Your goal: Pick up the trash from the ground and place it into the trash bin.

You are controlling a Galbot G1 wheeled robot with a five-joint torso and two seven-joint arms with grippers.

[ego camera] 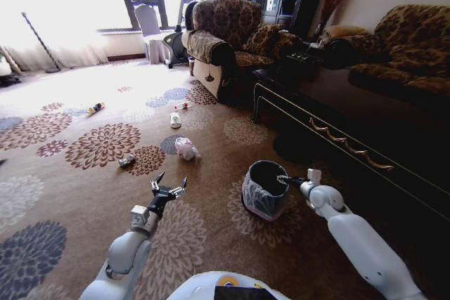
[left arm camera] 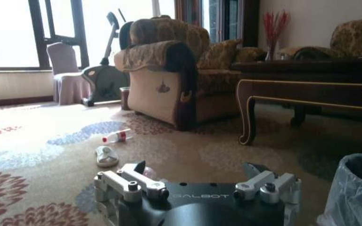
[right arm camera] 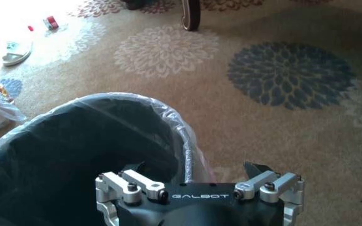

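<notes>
The trash bin point(ego camera: 261, 199), a round bin with a dark rim and a pale bag liner, stands on the carpet at my front right. My right gripper point(ego camera: 284, 179) hovers over its right rim, open and holding nothing. My left gripper point(ego camera: 169, 188) is open above the carpet, left of the bin point(left arm camera: 356, 193). Trash lies beyond it: a white plastic wad point(ego camera: 186, 148), a small grey piece point(ego camera: 127, 161), a white flat item point(ego camera: 175, 120), a small bottle point(ego camera: 182, 105) and an orange-black tube point(ego camera: 95, 109). The left wrist view shows the bottle point(left arm camera: 117, 137) and the white item point(left arm camera: 107, 156) ahead.
A dark low table point(ego camera: 330, 114) runs along the right, close behind the bin. A patterned armchair point(ego camera: 225, 40) and a sofa point(ego camera: 404, 47) stand at the back. Open flowered carpet point(ego camera: 63, 194) spreads to the left and ahead.
</notes>
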